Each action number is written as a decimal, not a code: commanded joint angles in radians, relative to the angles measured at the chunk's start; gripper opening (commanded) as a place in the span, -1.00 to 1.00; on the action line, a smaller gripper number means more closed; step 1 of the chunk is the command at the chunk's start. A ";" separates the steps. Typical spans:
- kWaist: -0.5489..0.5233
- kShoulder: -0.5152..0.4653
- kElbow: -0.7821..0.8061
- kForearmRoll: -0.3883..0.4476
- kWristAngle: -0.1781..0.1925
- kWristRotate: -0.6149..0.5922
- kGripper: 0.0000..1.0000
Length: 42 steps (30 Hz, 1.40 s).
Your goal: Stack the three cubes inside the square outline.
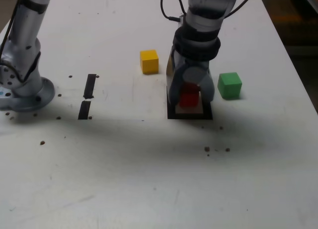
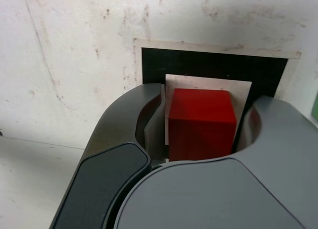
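The thick black tape square outline (image 1: 189, 115) lies on the white tabletop (image 1: 149, 169). Inside it sits the small red cube (image 2: 201, 122), and the grey hand (image 1: 190, 97) straddles that cube with jaws apart; slim gaps seem to show on both sides. Just beyond the outline, the green cube (image 1: 229, 85) rests toward the exterior view's right, and the yellow cube (image 1: 149, 61) farther back-left.

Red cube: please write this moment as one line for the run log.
red cube: inside outline, between jaws | gripper: slightly open, gaps both sides | yellow cube, green cube: on table, unstacked
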 commanded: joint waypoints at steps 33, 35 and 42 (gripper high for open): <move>0.327 -0.225 0.249 0.035 0.054 0.019 0.85; 0.327 -0.210 0.258 0.021 0.060 0.021 0.82; 0.336 -0.156 0.268 -0.025 0.078 0.048 0.70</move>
